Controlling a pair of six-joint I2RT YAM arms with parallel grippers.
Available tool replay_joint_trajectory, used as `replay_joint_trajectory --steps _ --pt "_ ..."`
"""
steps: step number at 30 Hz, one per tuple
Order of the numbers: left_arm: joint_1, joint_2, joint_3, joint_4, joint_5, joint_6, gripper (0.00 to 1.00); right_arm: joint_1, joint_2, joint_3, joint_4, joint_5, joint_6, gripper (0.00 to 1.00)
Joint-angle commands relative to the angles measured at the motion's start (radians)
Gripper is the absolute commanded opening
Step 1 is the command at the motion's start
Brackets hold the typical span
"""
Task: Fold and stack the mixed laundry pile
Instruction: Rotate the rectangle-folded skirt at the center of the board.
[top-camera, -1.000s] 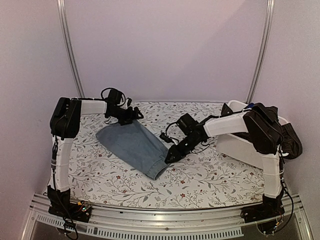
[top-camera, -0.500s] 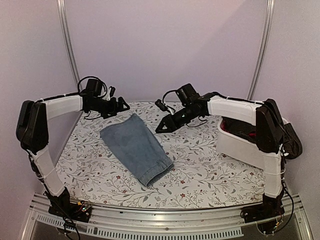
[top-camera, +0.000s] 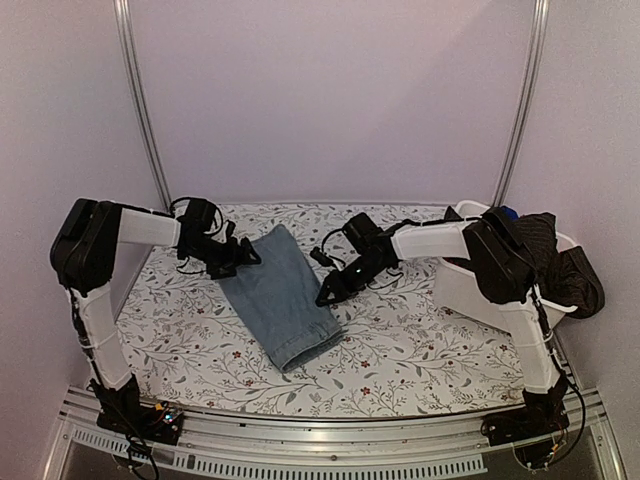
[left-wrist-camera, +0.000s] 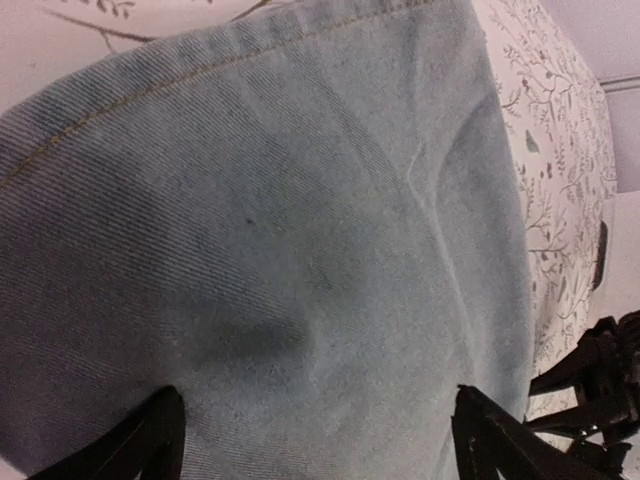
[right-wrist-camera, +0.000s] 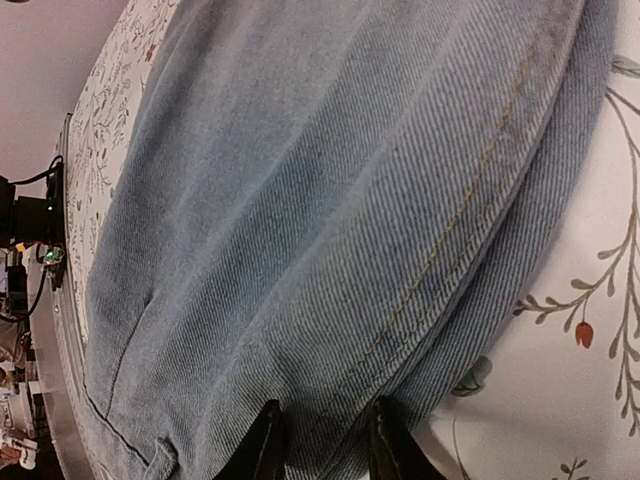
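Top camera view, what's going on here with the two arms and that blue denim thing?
Both arms are working on the light blue denim piece, which lies folded on the floral table cover. The left gripper hovers open over its far left edge. The right gripper sits at its right edge, fingers close together; whether it grips the fabric is unclear. More laundry waits in the white bin at the right, a dark cloth draped over its rim.

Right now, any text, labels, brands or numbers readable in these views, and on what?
None readable.
On the denim piece: stitching only, no tag in view.
On the table cover: floral print, no lettering.
On the white bin: visible wall blank.
On the electronics by the left arm's base: too small to read.
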Motion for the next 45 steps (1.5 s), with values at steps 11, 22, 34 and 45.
replay_joint_trajectory --steps 11,22,34,45 --pt "-0.088 0.235 0.430 -0.162 0.050 0.161 0.96 0.060 -0.289 -0.367 -0.098 0.078 0.021 0.26" --pt "-0.271 -0.489 -0.179 -0.050 -0.296 0.391 1.00 0.029 -0.288 -0.048 -0.065 -0.046 0.097 0.36" --pt "-0.775 -0.698 -0.483 -0.045 -0.707 0.528 1.00 0.063 -0.073 0.107 0.042 -0.136 0.180 0.35" --pt "-0.975 -0.345 -0.432 -0.067 -0.916 0.626 1.00 0.067 0.090 0.147 0.028 -0.105 0.154 0.34"
